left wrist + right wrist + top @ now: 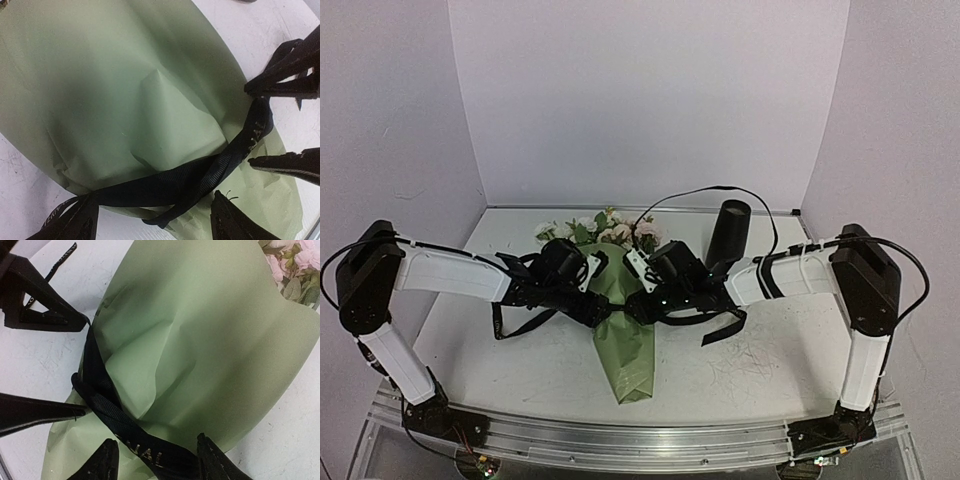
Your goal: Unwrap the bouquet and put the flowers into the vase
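Your bouquet lies flat on the table, its long axis running near to far; the pointed end faces the arms' bases and the flowers face the back wall, with the vase upright near them on the right. Your left gripper has its jaws apart astride the black ribbon around the cone; your right gripper meets it from the opposite side, jaws likewise apart over that ribbon.

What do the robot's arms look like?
Both the left arm and right arm have white shells with chunky black joints. Thin black cables loop along them. Each ends in black, pointed, triangle-shaped jaws, and the bases sit on a silver rail.
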Robot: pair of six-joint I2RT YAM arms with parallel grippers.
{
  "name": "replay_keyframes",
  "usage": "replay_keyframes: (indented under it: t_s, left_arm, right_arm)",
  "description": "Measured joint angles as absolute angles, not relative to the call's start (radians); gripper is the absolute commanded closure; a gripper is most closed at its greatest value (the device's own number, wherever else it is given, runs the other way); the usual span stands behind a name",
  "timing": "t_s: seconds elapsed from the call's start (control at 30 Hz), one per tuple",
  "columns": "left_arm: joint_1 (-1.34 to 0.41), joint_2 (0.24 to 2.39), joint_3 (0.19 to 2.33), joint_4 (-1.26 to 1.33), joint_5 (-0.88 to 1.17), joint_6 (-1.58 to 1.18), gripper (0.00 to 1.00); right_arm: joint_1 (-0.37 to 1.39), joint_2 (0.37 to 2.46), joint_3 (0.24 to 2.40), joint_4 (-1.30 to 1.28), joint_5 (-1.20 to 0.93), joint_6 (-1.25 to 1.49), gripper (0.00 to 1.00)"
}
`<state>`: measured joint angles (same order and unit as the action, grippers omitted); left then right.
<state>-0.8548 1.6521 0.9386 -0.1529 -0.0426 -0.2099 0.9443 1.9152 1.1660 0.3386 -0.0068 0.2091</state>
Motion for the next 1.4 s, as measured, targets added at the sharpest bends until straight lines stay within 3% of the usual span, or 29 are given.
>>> replay_keyframes:
  t_s: [0.2,0.33,0.6,1.0,1.17,1.4]
  left_arm:
    - [-0.872,1.709,0.972,-0.186,-0.141,-0.208,0.32]
    - [-0.871,1.708,0.981,-0.192,-0.217,-0.220,0.33]
    - [-0.871,1.656,0.965,-0.195,-0.309,-0.276,0.41]
    - [-0.871,1.574,0.871,-0.210,-0.337,-0.351,0.43]
    - [-0.871,1.549,0.865,-0.210,-0.337,-0.369,0.44]
    - [-0.871,1.549,0.865,-0.210,-0.336,-0.374,0.44]
  right_arm:
    - [0.944,1.919,1.176,0.332,0.034,0.218,0.71]
    - [0.944,1.919,1.176,0.329,0.070,0.228,0.76]
    - [0.944,1.919,1.175,0.328,0.106,0.232,0.73]
    - [0.944,1.919,1.186,0.313,0.011,0.173,0.51]
    - [0.957,1.919,1.226,0.301,0.004,0.151,0.38]
    - [0.997,1.927,1.288,0.271,0.091,0.125,0.49]
